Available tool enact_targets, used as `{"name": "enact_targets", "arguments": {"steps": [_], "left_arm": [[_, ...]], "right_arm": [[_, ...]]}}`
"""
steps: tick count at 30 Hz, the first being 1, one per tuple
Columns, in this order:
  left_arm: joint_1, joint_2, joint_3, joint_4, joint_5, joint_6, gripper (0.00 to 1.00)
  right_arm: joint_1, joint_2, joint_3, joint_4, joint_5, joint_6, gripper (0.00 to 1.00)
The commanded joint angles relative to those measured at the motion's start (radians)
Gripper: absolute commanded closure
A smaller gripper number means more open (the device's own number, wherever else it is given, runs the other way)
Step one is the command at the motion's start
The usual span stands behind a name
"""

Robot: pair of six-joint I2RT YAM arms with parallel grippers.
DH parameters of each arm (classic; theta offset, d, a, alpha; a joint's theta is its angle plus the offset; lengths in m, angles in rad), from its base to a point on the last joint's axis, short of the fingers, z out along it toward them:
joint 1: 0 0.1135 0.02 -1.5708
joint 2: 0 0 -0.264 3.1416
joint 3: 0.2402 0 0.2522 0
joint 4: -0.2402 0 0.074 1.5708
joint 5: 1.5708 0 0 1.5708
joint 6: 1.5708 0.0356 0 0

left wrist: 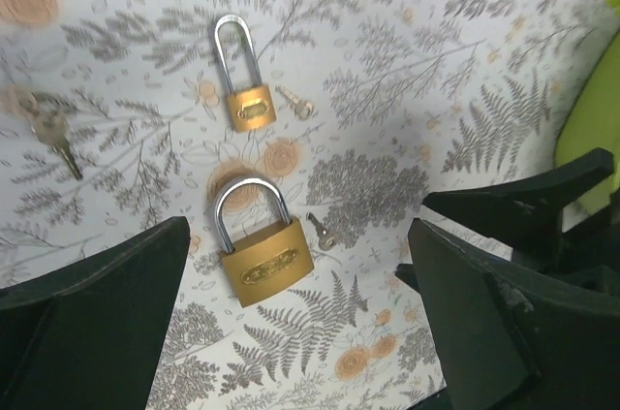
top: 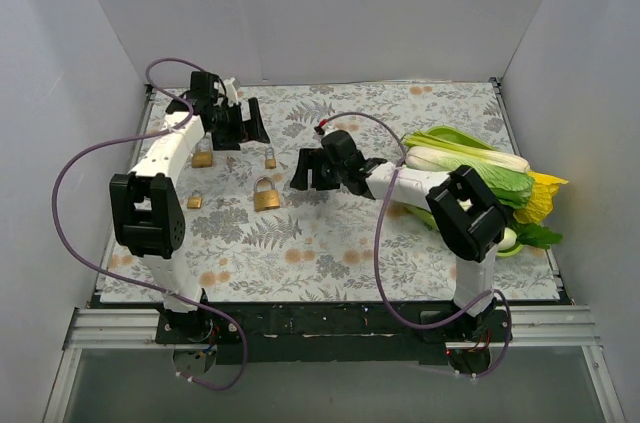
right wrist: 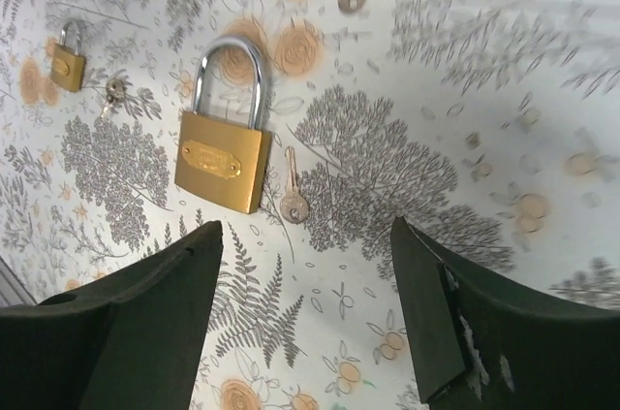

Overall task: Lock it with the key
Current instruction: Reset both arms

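Note:
Several brass padlocks lie on the floral cloth. The largest padlock (top: 266, 195) shows in the left wrist view (left wrist: 262, 253) and the right wrist view (right wrist: 225, 150), its shackle closed, with a small silver key (right wrist: 292, 189) beside it, also in the left wrist view (left wrist: 322, 231). A long-shackled padlock (left wrist: 247, 90) has a key (left wrist: 295, 102) next to it. My left gripper (top: 240, 125) is open and empty above the cloth (left wrist: 300, 332). My right gripper (top: 303, 173) is open and empty, hovering just right of the largest padlock (right wrist: 305, 323).
A small padlock (right wrist: 66, 63) with its key (right wrist: 114, 90) and another padlock (top: 202, 156) lie at the left. Another key (left wrist: 53, 134) lies on the cloth. Leafy greens on a green plate (top: 480, 168) fill the right side. White walls enclose the table.

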Motion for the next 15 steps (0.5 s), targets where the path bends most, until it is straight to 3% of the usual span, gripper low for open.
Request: {"name": "enact_targets", "arguments": {"steps": [1,6,10,11,15], "left_arm": [[0.029,-0.074,0.129,0.005,0.052,0.034,0.02],[0.059,-0.077,0.187,-0.007,0.091,0.091,0.02],[0.059,-0.074,0.209,-0.012,0.077,0.128,0.02],[0.059,-0.074,0.207,-0.012,0.075,0.14,0.02],[0.048,-0.092,0.14,-0.013,0.045,0.16,0.02]], "right_arm": [[-0.05,-0.182,0.113,-0.07,0.031,-0.3,0.21],[-0.119,-0.351,0.166,-0.165,0.078,-0.475,0.09],[-0.146,-0.508,0.168,-0.296,0.201,-0.535,0.07],[-0.151,-0.536,0.145,-0.343,0.269,-0.56,0.06],[-0.195,-0.709,0.016,-0.373,0.256,-0.667,0.06]]}}
